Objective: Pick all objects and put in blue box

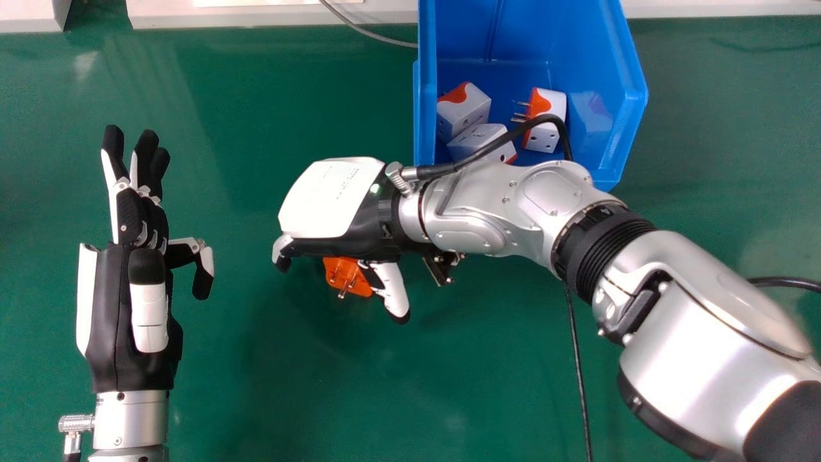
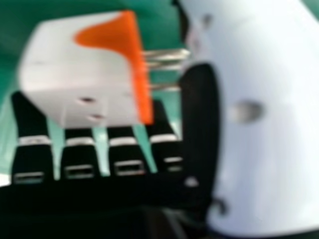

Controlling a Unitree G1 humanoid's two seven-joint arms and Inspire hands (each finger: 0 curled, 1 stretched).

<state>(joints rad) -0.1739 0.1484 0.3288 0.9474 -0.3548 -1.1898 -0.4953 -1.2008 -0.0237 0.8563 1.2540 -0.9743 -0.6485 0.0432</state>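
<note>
Leave the left hand [image 1: 115,308] idle at left of frame. At centre, pinch the adapter [image 1: 337,268] firmly across flat sides with the right hand [image 1: 330,199], open around it, keeping clear of the metal pins [image 2: 159,56]; then carry to the blue box [image 1: 632,128], upper right. Expect smooth, boxy white-and-orange plastic, slim shiny pins, glossy sloping walls [image 1: 587,38].

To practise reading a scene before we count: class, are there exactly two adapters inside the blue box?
No, three white and orange adapters lie inside the blue box.
</note>
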